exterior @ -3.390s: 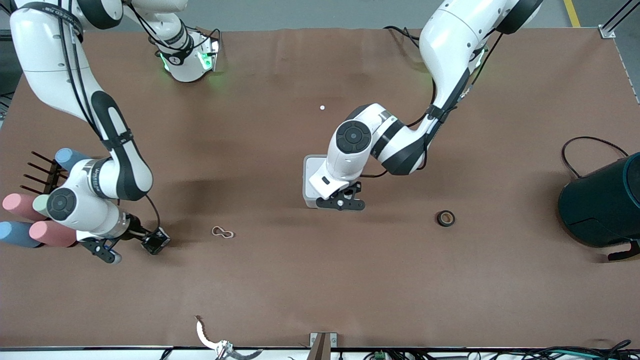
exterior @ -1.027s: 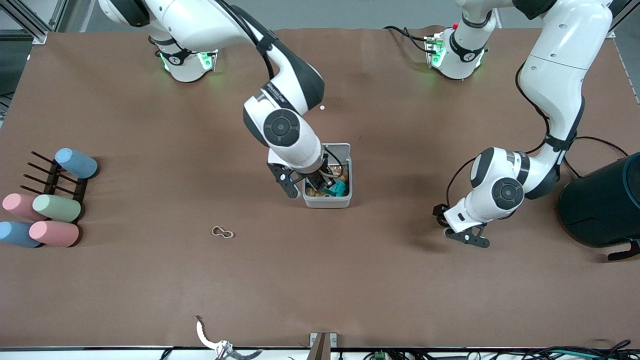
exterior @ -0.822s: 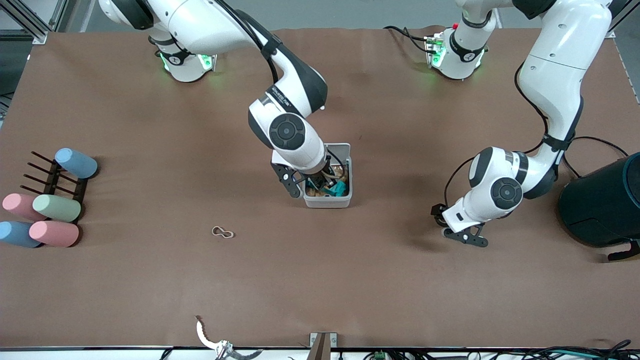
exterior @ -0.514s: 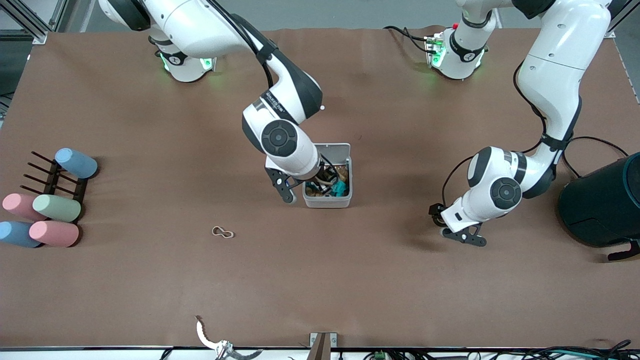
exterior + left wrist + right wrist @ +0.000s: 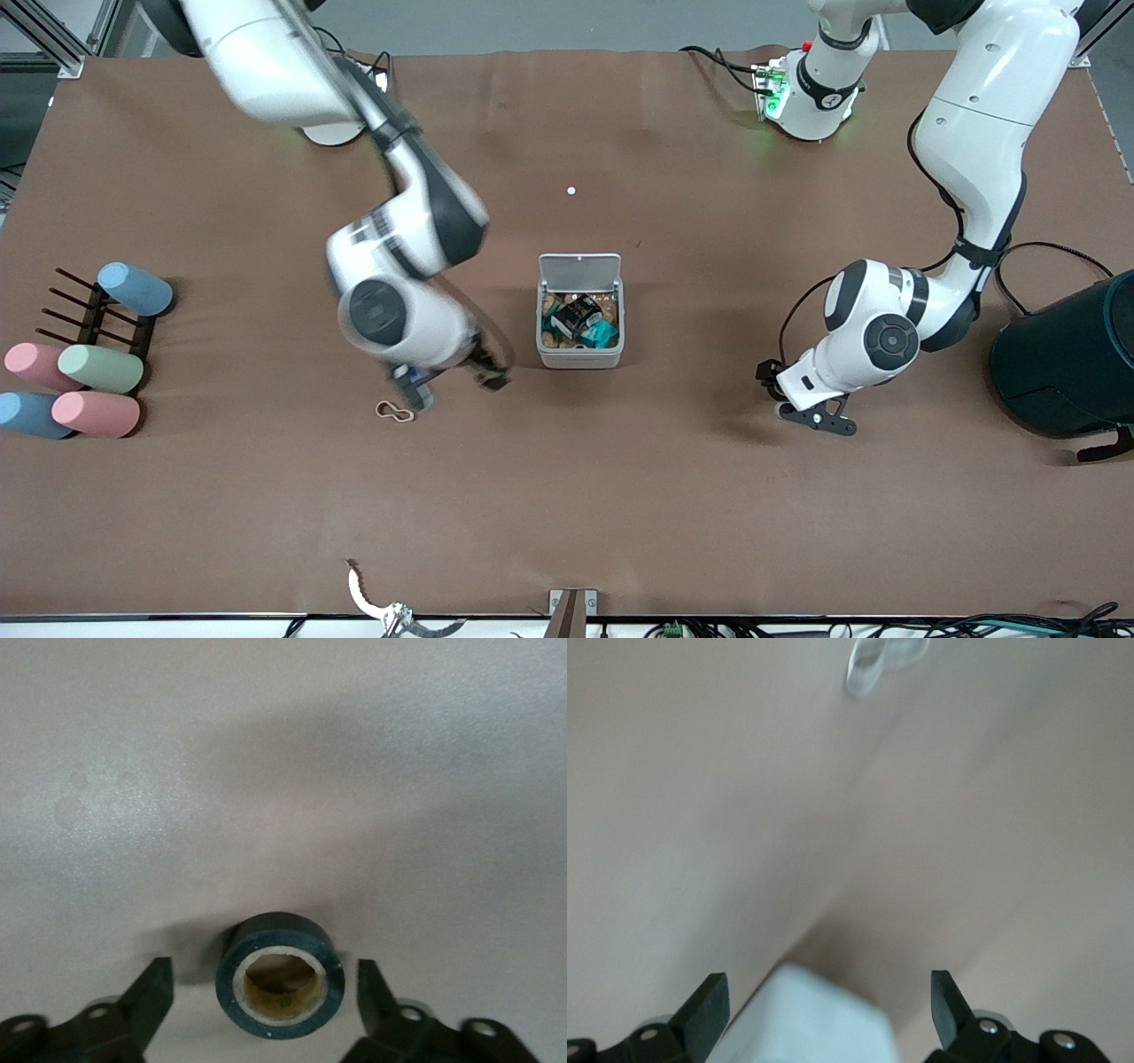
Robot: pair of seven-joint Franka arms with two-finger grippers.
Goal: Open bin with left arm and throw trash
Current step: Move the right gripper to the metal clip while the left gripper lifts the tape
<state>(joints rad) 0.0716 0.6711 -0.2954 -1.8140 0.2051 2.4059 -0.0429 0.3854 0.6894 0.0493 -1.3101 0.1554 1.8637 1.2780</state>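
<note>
The bin [image 5: 579, 357] stands mid-table with its lid [image 5: 580, 266] swung up. A crumpled black wrapper [image 5: 578, 312] lies in it on other scraps. The beige rubber band [image 5: 394, 411] lies on the mat toward the right arm's end, blurred in the right wrist view [image 5: 881, 660]. My right gripper [image 5: 452, 383] is open and empty, raised between the bin and the band; a blurred pale shape shows between its fingers [image 5: 824, 992]. My left gripper [image 5: 795, 399] is open, low over the black tape roll [image 5: 280, 979], which sits between its fingers [image 5: 155, 992]. The roll is hidden in the front view.
A large dark teal drum [image 5: 1072, 363] with a black cable stands at the left arm's end. A rack with pastel cylinders [image 5: 89, 363] is at the right arm's end. A tiny white dot [image 5: 570, 190] lies farther from the camera than the bin.
My right gripper has left the bin, swinging fast toward the rubber band; the black wrapper stays in the bin. My left gripper has shifted slightly around the tape roll.
</note>
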